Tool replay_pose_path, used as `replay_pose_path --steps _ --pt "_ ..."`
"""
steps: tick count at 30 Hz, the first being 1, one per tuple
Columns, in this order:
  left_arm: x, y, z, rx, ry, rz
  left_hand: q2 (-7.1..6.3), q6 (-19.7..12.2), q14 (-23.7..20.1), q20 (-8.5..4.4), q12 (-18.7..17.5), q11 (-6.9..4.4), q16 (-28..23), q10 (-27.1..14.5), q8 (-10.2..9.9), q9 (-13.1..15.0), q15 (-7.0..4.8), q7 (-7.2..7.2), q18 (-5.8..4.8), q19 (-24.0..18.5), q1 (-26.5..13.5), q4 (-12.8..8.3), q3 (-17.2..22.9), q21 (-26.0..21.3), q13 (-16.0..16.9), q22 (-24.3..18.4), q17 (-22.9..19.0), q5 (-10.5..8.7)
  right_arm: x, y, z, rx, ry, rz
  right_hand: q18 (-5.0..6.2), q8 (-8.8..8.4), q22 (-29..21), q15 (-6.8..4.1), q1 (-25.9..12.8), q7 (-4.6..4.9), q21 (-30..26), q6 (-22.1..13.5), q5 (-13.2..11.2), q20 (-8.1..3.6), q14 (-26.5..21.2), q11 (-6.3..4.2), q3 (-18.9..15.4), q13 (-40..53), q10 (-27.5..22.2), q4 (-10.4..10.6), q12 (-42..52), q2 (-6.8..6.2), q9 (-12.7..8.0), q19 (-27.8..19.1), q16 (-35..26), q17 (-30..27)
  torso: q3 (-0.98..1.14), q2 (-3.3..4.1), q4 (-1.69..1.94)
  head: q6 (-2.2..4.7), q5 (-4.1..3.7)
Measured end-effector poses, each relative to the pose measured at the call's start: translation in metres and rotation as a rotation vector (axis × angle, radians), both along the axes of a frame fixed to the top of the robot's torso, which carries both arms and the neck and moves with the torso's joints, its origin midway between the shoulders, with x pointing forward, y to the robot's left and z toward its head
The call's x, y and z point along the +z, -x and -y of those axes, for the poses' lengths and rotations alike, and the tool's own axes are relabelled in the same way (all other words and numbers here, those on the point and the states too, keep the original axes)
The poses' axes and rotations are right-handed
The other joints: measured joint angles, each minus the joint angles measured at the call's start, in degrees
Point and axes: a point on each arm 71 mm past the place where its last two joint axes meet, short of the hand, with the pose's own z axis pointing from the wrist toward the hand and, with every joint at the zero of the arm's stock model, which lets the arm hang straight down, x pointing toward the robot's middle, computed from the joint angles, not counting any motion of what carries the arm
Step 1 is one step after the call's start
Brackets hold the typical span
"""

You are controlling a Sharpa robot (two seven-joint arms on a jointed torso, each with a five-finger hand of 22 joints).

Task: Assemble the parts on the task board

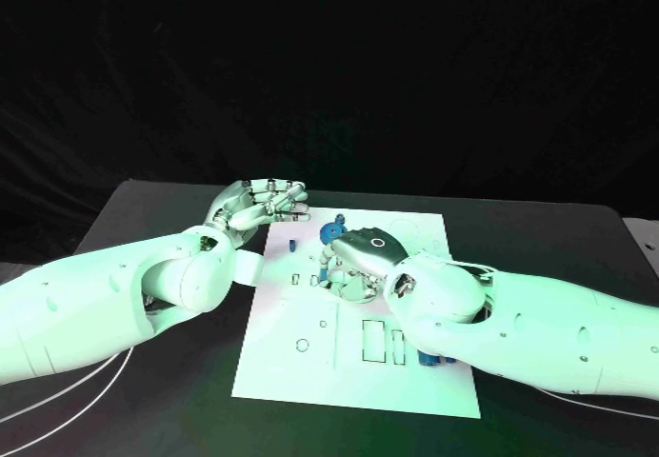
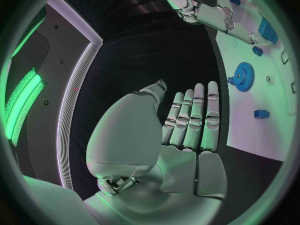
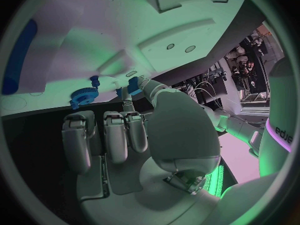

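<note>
Head view: the white task board point(image 1: 360, 381) lies in the middle of the black table point(image 1: 549, 228), and the right hand point(image 1: 366, 249) hangs over its far half, just near of a blue gear point(image 1: 331, 230) that stands close to the board's far edge. The left hand point(image 1: 258, 203) sits off the board's far left corner, over bare table, apart from the gear and from every part. A small blue part point(image 1: 431, 359) peeps out at the board's right side from under the right forearm, which covers much of that side; other small blue pieces beside the right hand are half hidden by it and too small to make out. In the right wrist view the right hand point(image 3: 125, 130) has its fingers bent down together toward the board, their tips just short of the gear point(image 3: 82, 95); a small blue block point(image 3: 134, 91) is pinched between thumb and index finger. A long blue piece point(image 3: 15, 55) lies further off on the board, cut off at the rim. In the left wrist view the left hand point(image 2: 187, 130) is flat, fingers straight and side by side, holding nothing, its tips up in the air by the board's edge point(image 2: 250, 140), with the gear point(image 2: 244, 76) and two blue blocks point(image 2: 261, 114) beyond.
</note>
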Motion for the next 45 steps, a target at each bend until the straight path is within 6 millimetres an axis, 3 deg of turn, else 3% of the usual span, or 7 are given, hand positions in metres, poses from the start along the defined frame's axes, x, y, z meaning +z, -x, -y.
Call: replay_pose_path --steps 45 --pt "0.0 0.0 0.0 0.0 -0.001 -0.002 0.0 0.0 0.0 0.0 -0.31 0.0 -0.25 0.0 0.0 -0.05 0.0 0.0 0.0 0.0 0.0 0.0 0.0 0.0 0.0 -0.1 0.17 0.0 -0.001 -0.001 -0.012 -0.03 0.151 0.05 0.0 -0.03 0.02 0.0 -0.12 -0.35 0.0 0.34 0.0 0.0 0.0 0.0 -0.01 -0.01 0.0 -0.01 -0.11 -0.13 0.06 0.0 0.0 -0.03 0.07 0.01 0.0 -0.57 0.25"
